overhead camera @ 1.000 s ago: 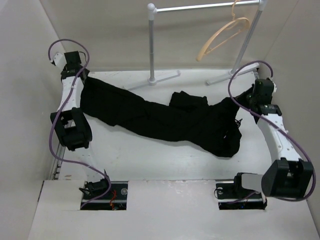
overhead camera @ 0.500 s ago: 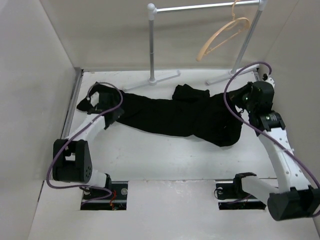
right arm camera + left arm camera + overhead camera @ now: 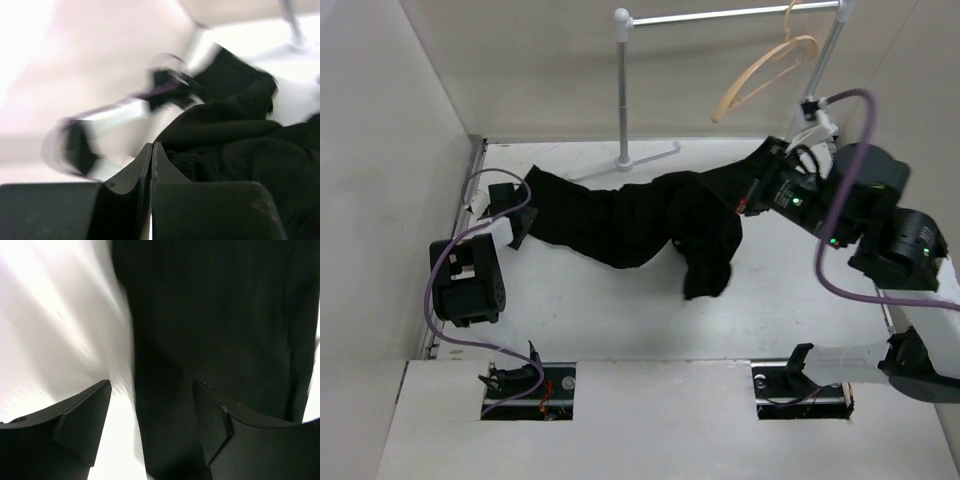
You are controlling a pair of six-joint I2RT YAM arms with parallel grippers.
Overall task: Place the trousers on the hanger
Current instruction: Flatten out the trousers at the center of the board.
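Trousers (image 3: 620,215), black and long, stretch across the middle of the top view, from the left gripper (image 3: 510,203) at the left to the right gripper (image 3: 760,190) at the right. One part droops down just below the middle of the frame. The left gripper's fingers are spread wide apart. In its own view one finger (image 3: 75,425) is over the white table (image 3: 50,340), the other is over the dark cloth, and the cloth's edge lies between them. The right gripper is squeezed tight. The right end of the trousers reaches up to it, so it seems to pinch the cloth, though its own view is blurry. The tan hanger (image 3: 756,70) hangs from the white rail (image 3: 720,14) at the upper right, apart from the trousers.
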